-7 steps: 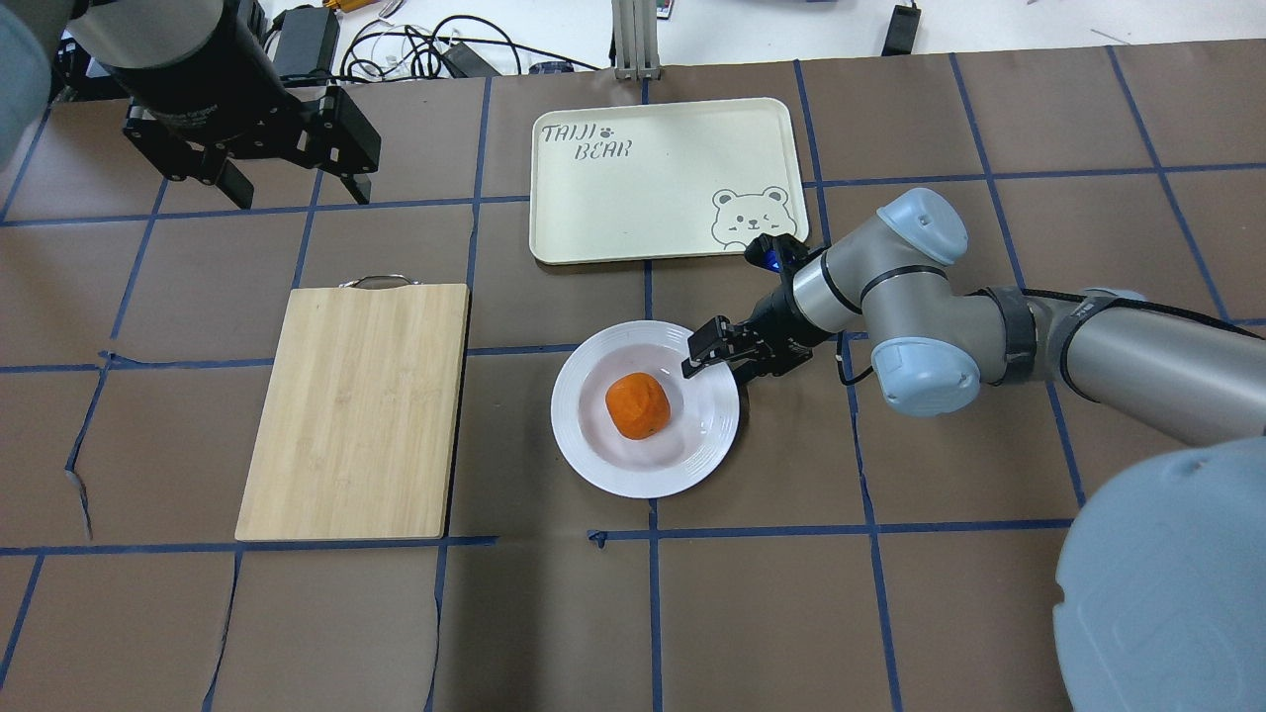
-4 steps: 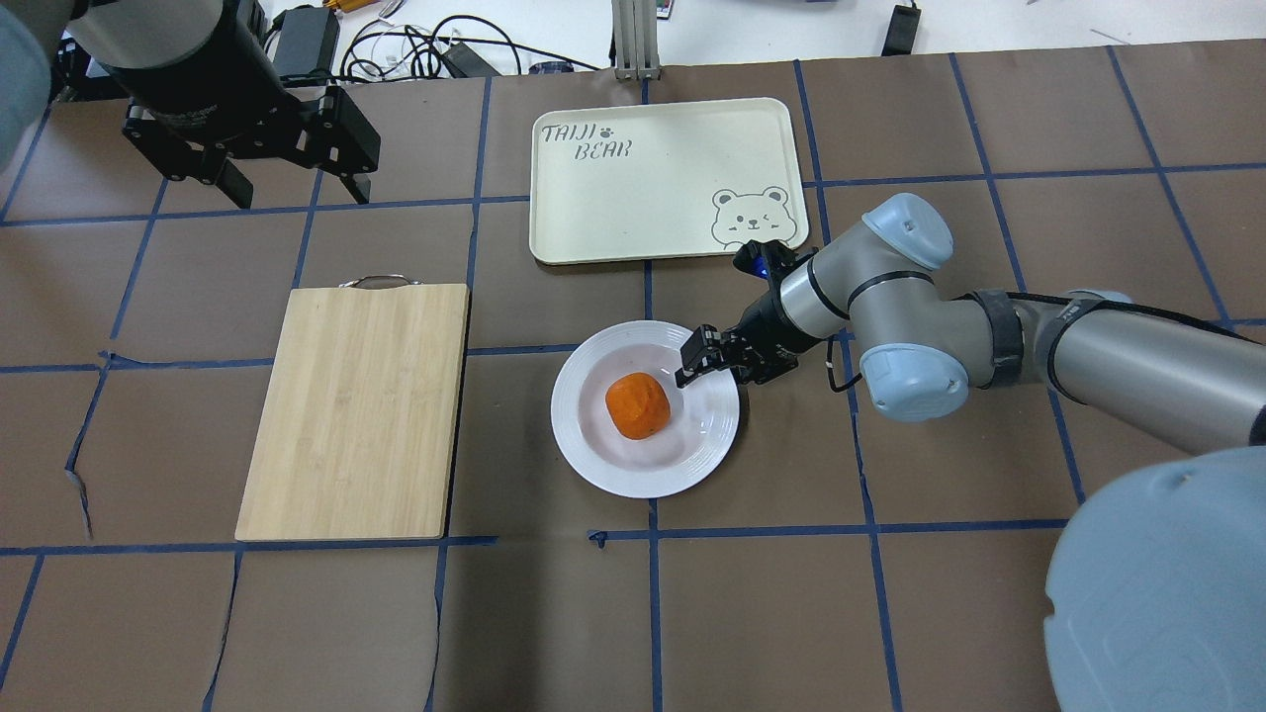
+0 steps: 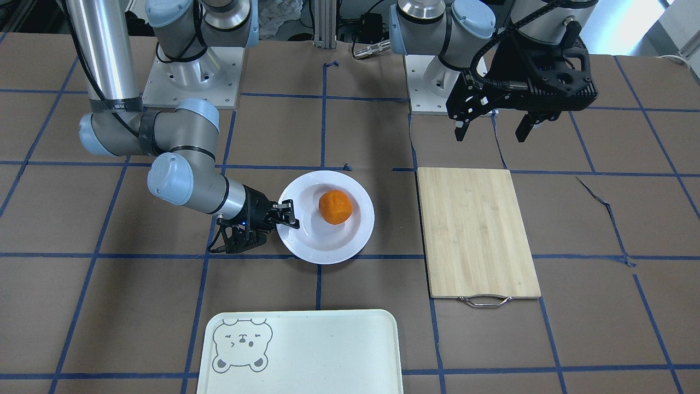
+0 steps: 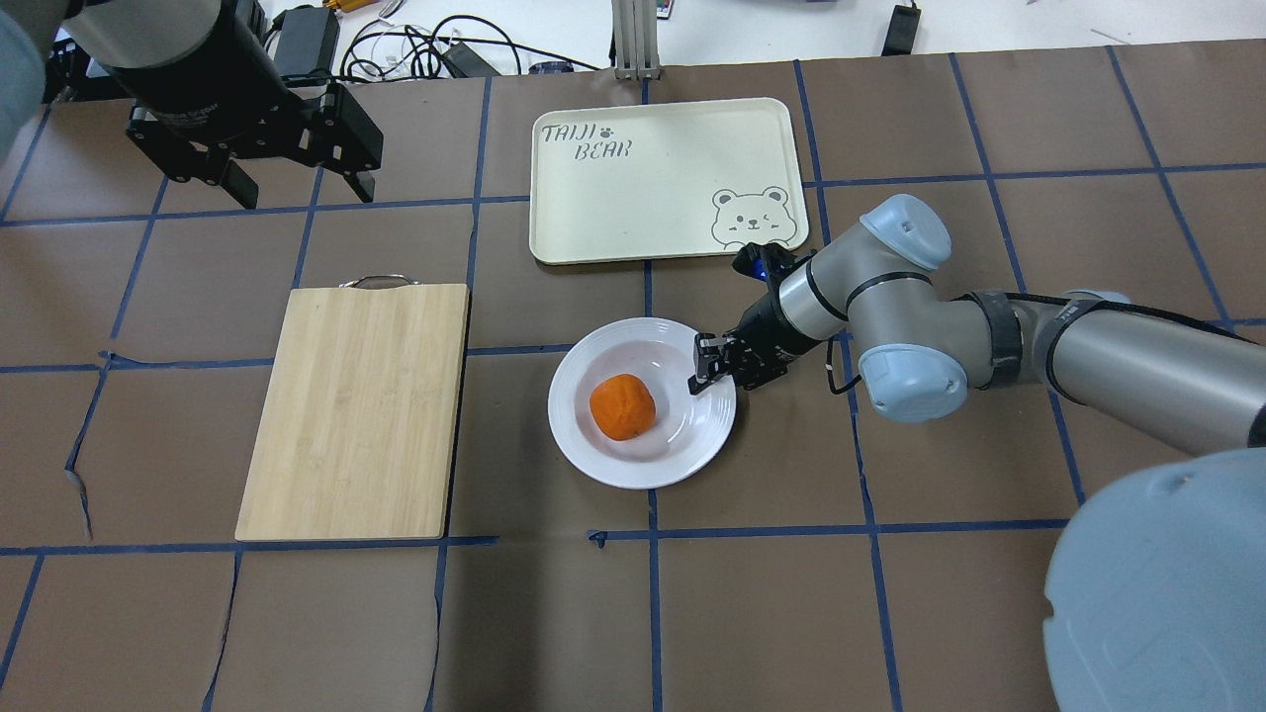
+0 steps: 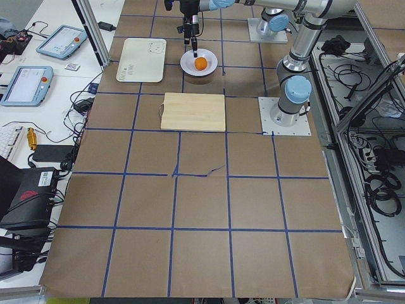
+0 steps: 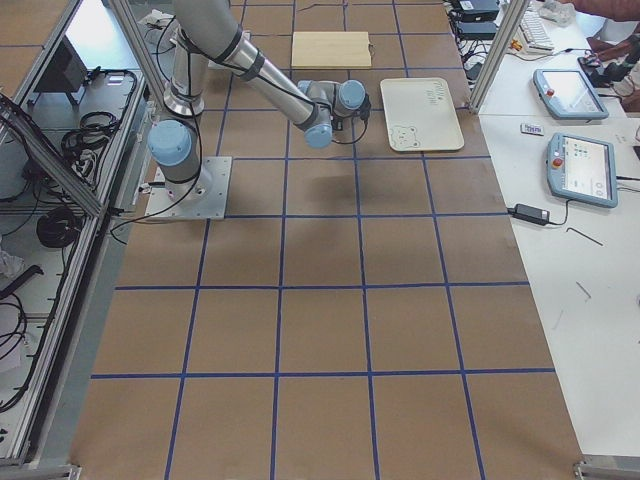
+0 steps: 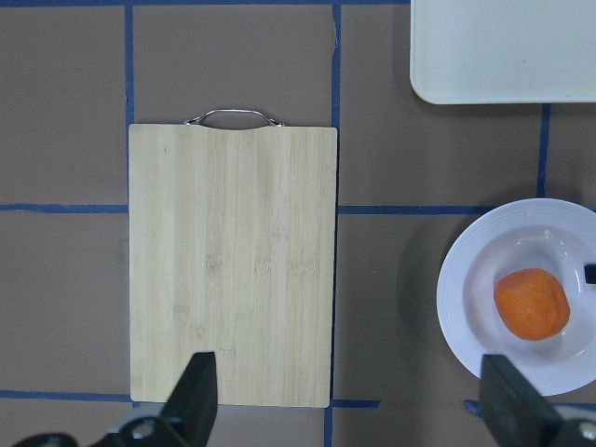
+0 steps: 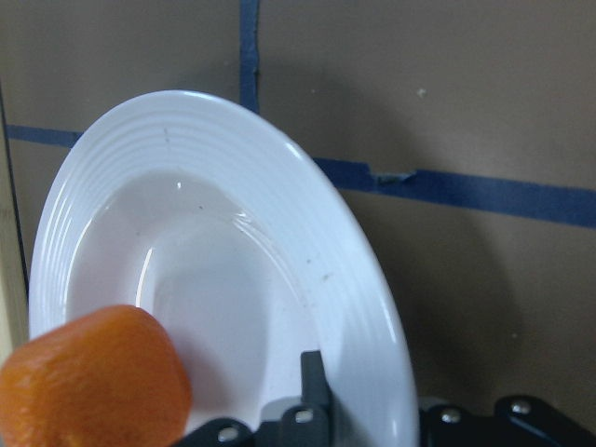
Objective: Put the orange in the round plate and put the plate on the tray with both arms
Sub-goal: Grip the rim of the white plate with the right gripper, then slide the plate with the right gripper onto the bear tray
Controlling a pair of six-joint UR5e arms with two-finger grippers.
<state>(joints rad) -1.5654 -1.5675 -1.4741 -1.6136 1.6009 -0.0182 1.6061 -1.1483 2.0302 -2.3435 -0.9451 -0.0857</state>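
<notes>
I log: lumpy bright orange [image 4: 622, 406] in glossy white, ring-rimmed round plate [image 4: 633, 477]; right gripper [image 4: 704, 371] pinches its rim; left gripper [image 4: 302, 188] spread wide.

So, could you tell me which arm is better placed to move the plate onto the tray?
Right. The right gripper is closed on the plate at its rim, near the tray; the left gripper hangs open, far off beyond the cutting board.
</notes>
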